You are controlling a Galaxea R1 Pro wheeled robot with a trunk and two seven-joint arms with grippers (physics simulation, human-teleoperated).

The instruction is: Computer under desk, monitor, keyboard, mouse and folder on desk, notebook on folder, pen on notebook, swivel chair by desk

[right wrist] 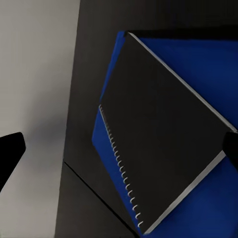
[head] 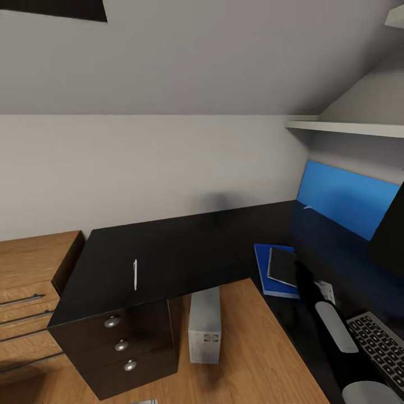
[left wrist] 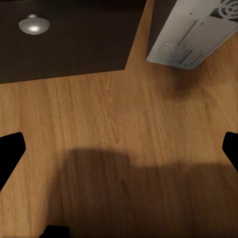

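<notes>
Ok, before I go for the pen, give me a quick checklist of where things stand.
1. Notebook stacked on folder: ok.
2. Pen on notebook: not ok, it lies alone on the desk wing above the drawers.
3. Computer under desk: ok.
4. Keyboard on desk: ok.
5. Left end effector empty: ok, fingers apart over wood floor.
6. Right end effector empty: ok, open above the notebook.

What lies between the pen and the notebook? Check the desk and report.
Nothing visible does. The pen lies alone on the desk, and only bare black top separates it from the notebook, already stacked on the folder.
</notes>
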